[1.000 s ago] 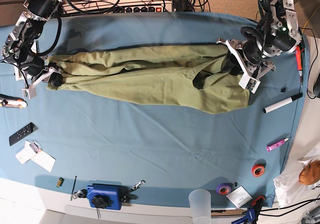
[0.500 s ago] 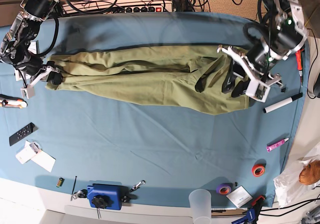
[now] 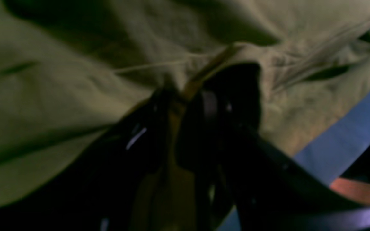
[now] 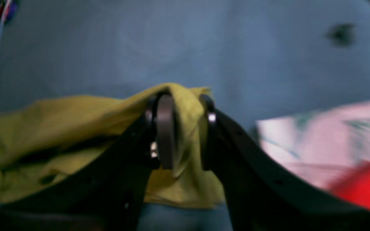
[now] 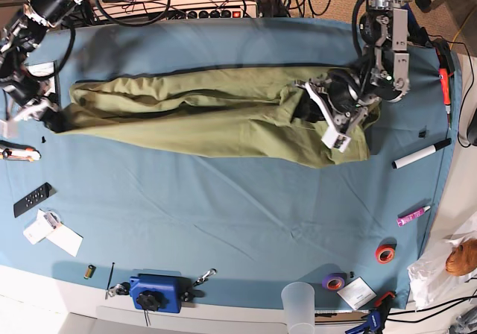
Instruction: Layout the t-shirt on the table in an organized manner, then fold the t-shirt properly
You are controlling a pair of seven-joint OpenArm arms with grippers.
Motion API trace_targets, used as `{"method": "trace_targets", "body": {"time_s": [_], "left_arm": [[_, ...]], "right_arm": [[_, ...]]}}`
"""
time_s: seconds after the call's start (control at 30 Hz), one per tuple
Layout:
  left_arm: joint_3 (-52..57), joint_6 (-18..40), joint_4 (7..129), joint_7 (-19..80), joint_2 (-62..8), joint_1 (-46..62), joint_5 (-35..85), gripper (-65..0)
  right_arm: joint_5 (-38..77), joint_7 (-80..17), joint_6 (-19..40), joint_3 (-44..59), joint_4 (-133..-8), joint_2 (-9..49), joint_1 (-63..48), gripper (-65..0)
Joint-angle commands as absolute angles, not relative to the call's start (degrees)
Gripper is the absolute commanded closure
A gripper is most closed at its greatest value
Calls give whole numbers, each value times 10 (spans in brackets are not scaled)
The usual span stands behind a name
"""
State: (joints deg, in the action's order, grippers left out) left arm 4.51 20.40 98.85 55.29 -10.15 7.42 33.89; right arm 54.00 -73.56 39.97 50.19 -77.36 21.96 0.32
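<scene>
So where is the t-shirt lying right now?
In the base view the t-shirt is stretched as a long band across the far half of the table, pinched at one end by the right hand and at the other by the left hand.

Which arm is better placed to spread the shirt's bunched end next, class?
Probably the left gripper. It sits over the t-shirt's crumpled end, pinching a fold. The right gripper only holds the far, already stretched edge, near the table's side.

Broad bare surface (image 5: 246, 222) lay open below the t-shirt (image 5: 216, 114); a marker (image 5: 422, 154) and tape rolls (image 5: 385, 254) crowded its edge
</scene>
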Motion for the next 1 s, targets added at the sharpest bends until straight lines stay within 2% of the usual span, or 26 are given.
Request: {"method": "trace_targets", "body": {"time_s": [0.0, 0.1, 0.17, 0.53, 0.87, 0.97], "left_arm": [[42, 207, 998, 553, -103, 69, 337, -174], [33, 206, 997, 550, -103, 70, 315, -174], [30, 206, 994, 550, -103, 70, 298, -174], [30, 206, 992, 550, -103, 70, 281, -174], [30, 206, 993, 550, -103, 70, 281, -174], [30, 206, 993, 550, -103, 70, 281, -174]], "right_arm": [[551, -731, 400, 518, -783, 236, 10, -136], [552, -764, 400, 534, -783, 246, 5, -237], [572, -765, 400, 533, -783, 253, -3, -260], [611, -800, 400, 532, -783, 254, -36, -260], [587, -800, 400, 533, -783, 255, -83, -260], [566, -763, 400, 533, -783, 256, -82, -260]]}}
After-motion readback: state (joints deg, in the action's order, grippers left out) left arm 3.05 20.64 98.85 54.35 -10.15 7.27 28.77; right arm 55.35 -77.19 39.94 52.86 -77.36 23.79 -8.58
